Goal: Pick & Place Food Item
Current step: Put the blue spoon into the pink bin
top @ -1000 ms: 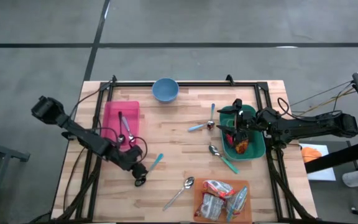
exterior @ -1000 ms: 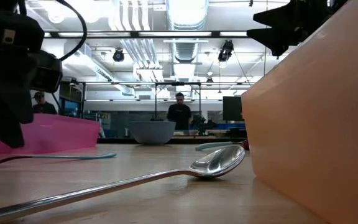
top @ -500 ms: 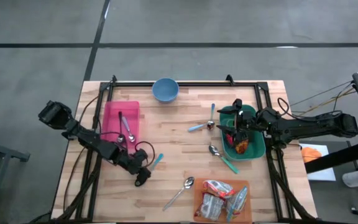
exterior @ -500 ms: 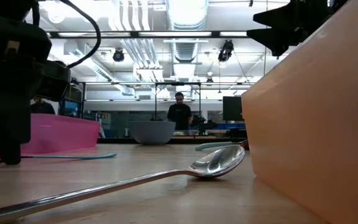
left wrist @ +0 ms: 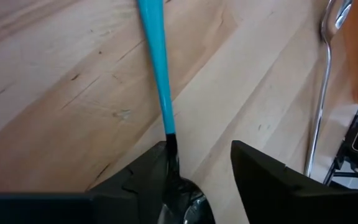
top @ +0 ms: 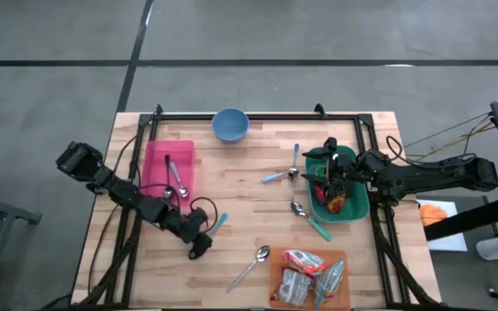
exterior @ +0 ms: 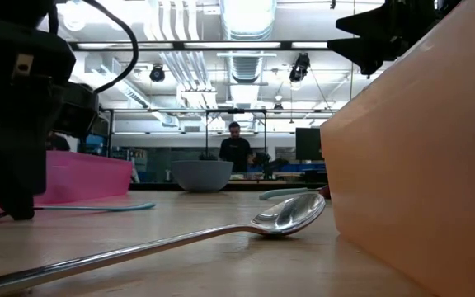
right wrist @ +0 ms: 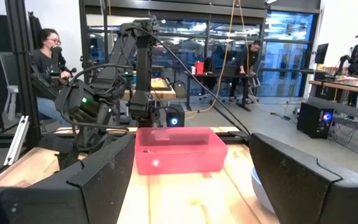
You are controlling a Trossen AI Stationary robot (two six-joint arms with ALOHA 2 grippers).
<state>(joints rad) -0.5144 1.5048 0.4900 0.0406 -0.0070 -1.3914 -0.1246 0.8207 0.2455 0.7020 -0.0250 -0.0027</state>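
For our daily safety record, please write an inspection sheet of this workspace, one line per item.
Surface: wooden table, black frame around it.
Job's things: food packets in orange tray; green tray holds red item.
Clutter: pink bin with spoons, blue bowl, loose spoons.
Grippers: left gripper around teal-handled spoon; right gripper open over green tray.
Cables: black loops by left arm.
Surroundings: people at desks.

On the table [top: 249, 173], a bin [top: 169, 168] with two spoons lies at the left, a bowl [top: 230, 124] at the far edge, a tray [top: 351, 207] at the right, and a box of packets [top: 309, 277] at the near edge, with a spoon [top: 250, 267] just left of it
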